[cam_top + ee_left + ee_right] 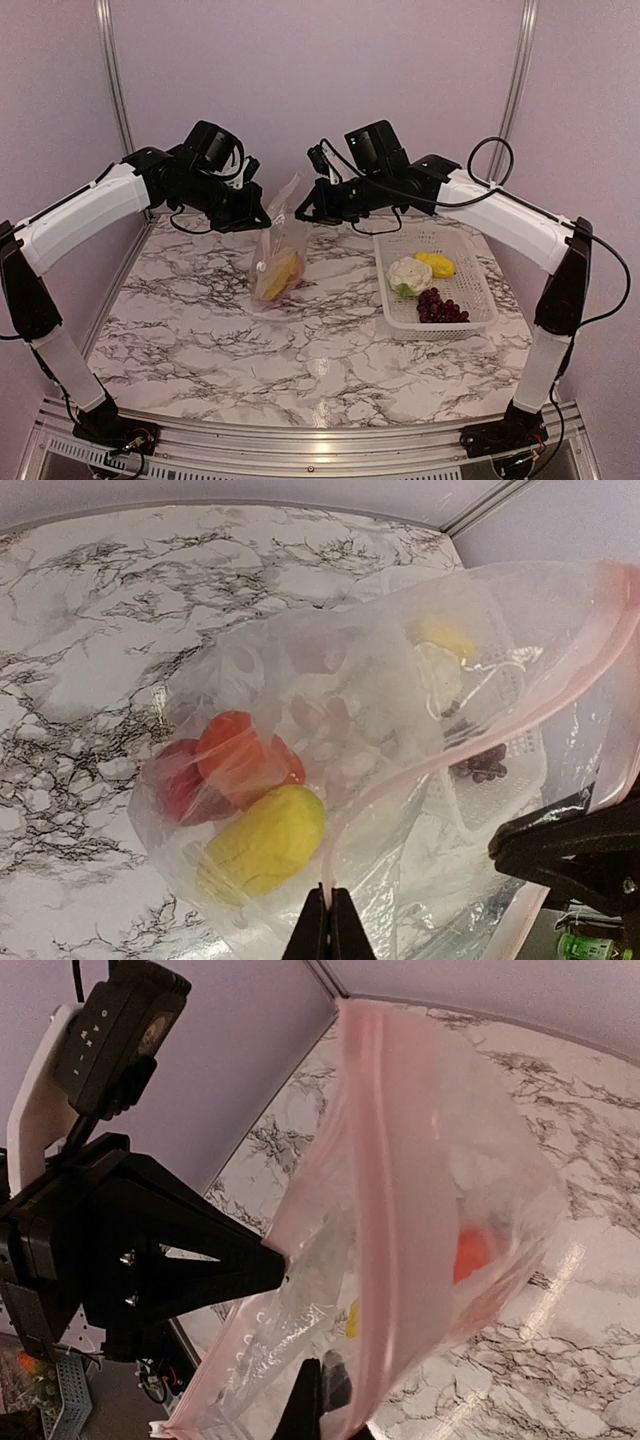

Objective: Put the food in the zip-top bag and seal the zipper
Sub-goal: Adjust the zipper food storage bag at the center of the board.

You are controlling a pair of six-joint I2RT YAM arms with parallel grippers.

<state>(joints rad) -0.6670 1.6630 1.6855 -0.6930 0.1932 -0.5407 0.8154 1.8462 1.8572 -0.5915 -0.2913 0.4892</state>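
Note:
The clear zip-top bag (280,255) hangs between my two grippers, its bottom hanging above the table. Inside are a red pepper (175,780), an orange fruit (240,760) and a yellow piece (265,840). My left gripper (262,218) is shut on the pinkish zipper strip (470,740) at one end of the mouth; its fingertips (328,930) pinch it. My right gripper (305,212) is shut on the bag's other top edge (330,1400). The cauliflower (409,273), a second yellow piece (436,264) and the grapes (440,307) lie in the basket.
The white lattice basket (470,245) stands on the marble table at the right, close to the bag. Aluminium posts rise at the back corners. The left gripper's black body (180,1260) fills the left of the right wrist view.

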